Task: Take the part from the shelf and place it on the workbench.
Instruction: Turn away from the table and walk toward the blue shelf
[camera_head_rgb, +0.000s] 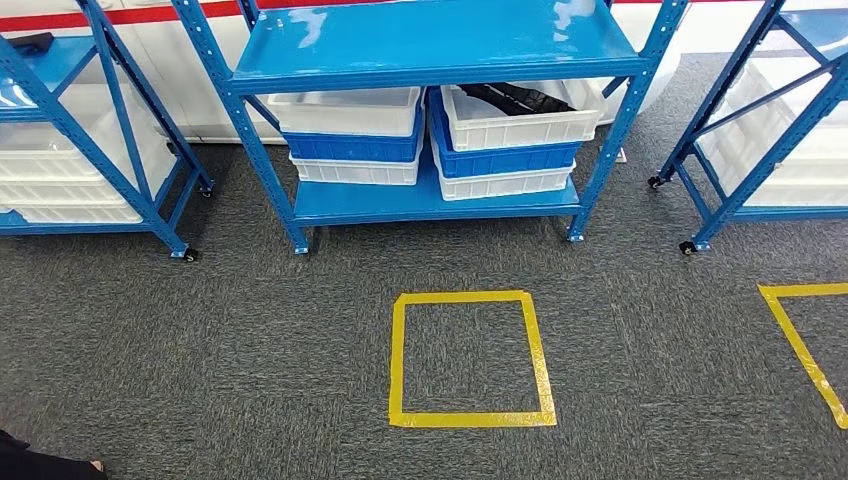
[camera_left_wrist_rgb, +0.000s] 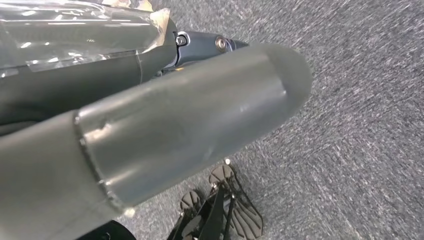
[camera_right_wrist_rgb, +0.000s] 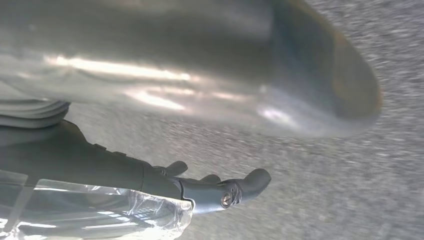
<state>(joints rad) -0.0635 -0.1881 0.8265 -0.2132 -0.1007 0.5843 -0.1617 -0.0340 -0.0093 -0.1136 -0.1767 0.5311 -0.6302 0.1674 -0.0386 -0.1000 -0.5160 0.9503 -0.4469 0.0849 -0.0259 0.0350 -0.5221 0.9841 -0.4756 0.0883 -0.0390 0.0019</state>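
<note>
A black part (camera_head_rgb: 515, 97) lies in the top white bin (camera_head_rgb: 520, 125) at the right of the middle blue shelf unit's (camera_head_rgb: 430, 45) lower level, half hidden under the upper shelf board. My left hand (camera_left_wrist_rgb: 165, 115) hangs over the grey carpet, its thick thumb and darker fingers (camera_left_wrist_rgb: 210, 44) stretched out with nothing in them. My right hand (camera_right_wrist_rgb: 200, 65) also hangs over the carpet, its fingers (camera_right_wrist_rgb: 225, 192) extended and apart from the thumb, holding nothing.
White and blue bins (camera_head_rgb: 355, 140) are stacked beside the part's bin. More blue shelf units stand at the left (camera_head_rgb: 90, 150) and right (camera_head_rgb: 770, 120); a dark item (camera_head_rgb: 30, 42) lies on the left one. Yellow tape squares (camera_head_rgb: 470, 358) (camera_head_rgb: 805, 345) mark the carpet.
</note>
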